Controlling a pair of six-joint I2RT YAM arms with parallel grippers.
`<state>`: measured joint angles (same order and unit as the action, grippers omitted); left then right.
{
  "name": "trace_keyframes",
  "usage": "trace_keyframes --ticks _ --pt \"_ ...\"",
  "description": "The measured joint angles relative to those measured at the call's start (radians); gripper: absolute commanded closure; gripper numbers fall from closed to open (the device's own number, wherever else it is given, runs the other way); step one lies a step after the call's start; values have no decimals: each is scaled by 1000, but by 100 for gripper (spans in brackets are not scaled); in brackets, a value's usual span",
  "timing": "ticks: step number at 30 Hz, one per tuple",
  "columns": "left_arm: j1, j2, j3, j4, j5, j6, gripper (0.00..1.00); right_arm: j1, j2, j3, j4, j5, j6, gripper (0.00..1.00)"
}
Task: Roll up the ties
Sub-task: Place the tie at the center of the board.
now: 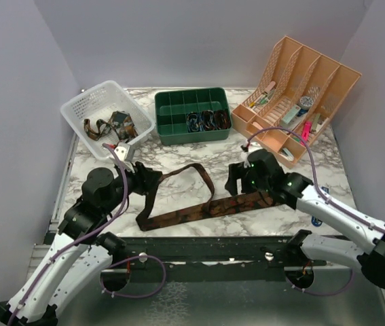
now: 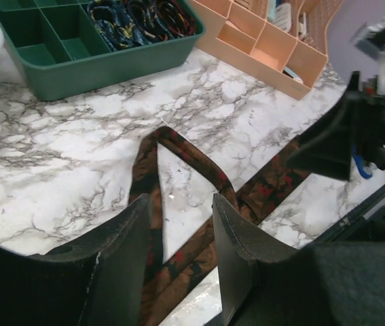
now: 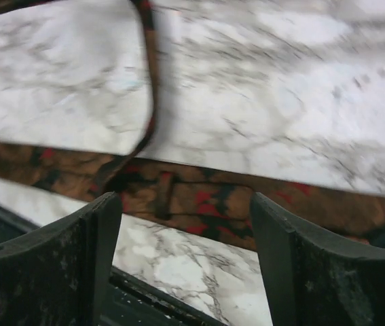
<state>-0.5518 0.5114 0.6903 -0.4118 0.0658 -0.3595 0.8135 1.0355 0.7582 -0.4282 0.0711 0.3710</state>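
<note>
A dark brown tie (image 1: 192, 210) with small red marks lies flat on the marble table. Its wide part runs along the near edge, and its narrow part loops back toward the middle. My left gripper (image 1: 149, 180) hovers over the left end of the loop. In the left wrist view this gripper (image 2: 181, 200) is open, and strips of the tie (image 2: 157, 146) pass under the gap, untouched. My right gripper (image 1: 238, 182) hangs over the tie's right part. In the right wrist view it (image 3: 185, 198) is wide open, with the wide band of the tie (image 3: 206, 204) lying just beyond its fingertips.
A green compartment tray (image 1: 172, 129) at the back holds rolled ties (image 1: 206, 120). A white basket (image 1: 90, 105) at the back left contains more ties (image 1: 111, 125). An orange desk organizer (image 1: 294, 88) stands at the back right. A dark rail (image 1: 206, 248) runs along the near edge.
</note>
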Motion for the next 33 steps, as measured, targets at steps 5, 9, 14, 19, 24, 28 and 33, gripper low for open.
trace_keyframes --ticks 5,9,14,19,24,28,33 --pt "0 -7 5 -32 49 -48 58 -169 105 -42 -85 -43 135 32" --pt "0 -2 3 -59 69 -87 53 -215 122 -104 -134 -95 194 37" --pt "0 -2 2 -96 61 -130 52 -275 127 -117 -110 -132 208 47" --pt "0 -6 1 -112 23 -161 52 -333 190 -132 -45 -201 196 54" --pt "0 -7 1 -117 -5 -176 52 -348 246 -132 -15 -245 178 58" --pt "0 -7 1 -126 -15 -187 52 -364 270 -132 11 -274 156 70" --pt "0 -7 1 -135 -19 -195 52 -364 279 -132 24 -293 132 73"
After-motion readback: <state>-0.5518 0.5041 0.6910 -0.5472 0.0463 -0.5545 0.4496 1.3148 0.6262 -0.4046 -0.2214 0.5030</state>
